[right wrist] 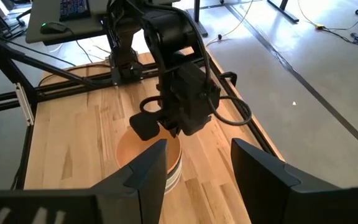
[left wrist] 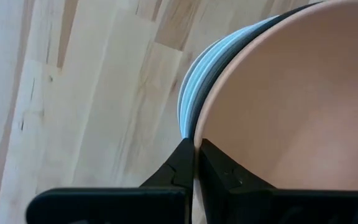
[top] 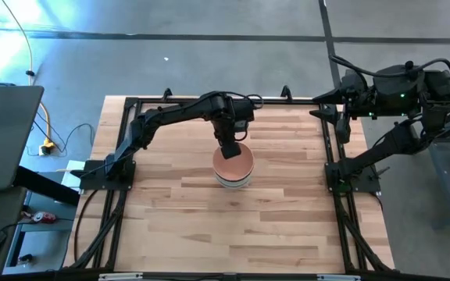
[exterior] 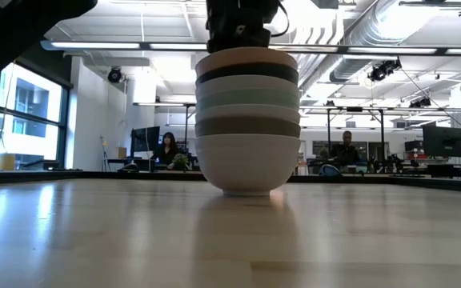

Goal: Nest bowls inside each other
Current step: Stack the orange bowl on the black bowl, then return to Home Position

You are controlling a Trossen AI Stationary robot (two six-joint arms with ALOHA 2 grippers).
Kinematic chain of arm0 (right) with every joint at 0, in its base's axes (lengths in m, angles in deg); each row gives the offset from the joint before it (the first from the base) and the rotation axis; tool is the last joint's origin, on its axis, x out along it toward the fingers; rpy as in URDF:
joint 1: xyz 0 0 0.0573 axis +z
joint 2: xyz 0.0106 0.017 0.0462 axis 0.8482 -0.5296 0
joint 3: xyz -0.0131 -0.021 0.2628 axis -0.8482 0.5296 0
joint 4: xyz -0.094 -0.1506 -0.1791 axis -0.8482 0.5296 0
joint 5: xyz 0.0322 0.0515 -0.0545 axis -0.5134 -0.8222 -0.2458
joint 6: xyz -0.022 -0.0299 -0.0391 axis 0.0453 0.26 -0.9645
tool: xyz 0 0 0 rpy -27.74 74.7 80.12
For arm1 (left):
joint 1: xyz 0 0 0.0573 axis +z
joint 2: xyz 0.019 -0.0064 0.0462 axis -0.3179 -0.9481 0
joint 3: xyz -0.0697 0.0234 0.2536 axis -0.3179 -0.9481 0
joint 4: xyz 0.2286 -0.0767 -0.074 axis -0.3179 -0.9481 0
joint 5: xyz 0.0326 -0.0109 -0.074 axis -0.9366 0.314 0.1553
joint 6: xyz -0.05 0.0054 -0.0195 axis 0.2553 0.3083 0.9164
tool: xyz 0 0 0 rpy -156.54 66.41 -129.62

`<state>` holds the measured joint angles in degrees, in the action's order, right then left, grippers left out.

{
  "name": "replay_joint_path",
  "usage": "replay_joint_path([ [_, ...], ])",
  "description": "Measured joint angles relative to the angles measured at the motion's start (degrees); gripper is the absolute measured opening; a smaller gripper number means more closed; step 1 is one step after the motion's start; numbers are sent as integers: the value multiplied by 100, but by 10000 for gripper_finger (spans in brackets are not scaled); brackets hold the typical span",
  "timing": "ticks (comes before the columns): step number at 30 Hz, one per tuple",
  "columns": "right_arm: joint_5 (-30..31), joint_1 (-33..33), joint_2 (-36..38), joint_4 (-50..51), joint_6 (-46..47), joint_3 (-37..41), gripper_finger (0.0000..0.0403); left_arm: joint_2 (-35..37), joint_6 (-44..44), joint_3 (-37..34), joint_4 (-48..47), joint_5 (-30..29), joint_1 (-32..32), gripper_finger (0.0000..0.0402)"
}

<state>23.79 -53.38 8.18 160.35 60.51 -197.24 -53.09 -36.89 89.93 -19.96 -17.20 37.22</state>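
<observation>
left gripper (left wrist: 193, 163): in the low view only its dark underside shows, cut off by the top edge.
peach bowl (left wrist: 303, 106): cut off at the left wrist view's right and lower edges.
stack of bowls (exterior: 247, 120): in the high view all but the top bowl is mostly hidden; the inner rims are too small to count.
right gripper (right wrist: 197, 165): finger bases are cut off at the bottom edge.
people (exterior: 167, 149): distant, too small to make out.
</observation>
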Motion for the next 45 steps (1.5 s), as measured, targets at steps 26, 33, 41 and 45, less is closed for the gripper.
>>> replay_joint_path([
  [26,0,2,0,108,9,0,170,11,-192,153,98,-27,-33,140],
  [33,2,1,2,157,9,0,170,114,-214,210,55,-28,-33,185],
  [41,-43,1,60,247,261,233,170,256,-595,201,-193,-118,-42,187],
  [45,-223,0,266,242,456,838,170,458,-755,208,-193,-106,-42,186],
])
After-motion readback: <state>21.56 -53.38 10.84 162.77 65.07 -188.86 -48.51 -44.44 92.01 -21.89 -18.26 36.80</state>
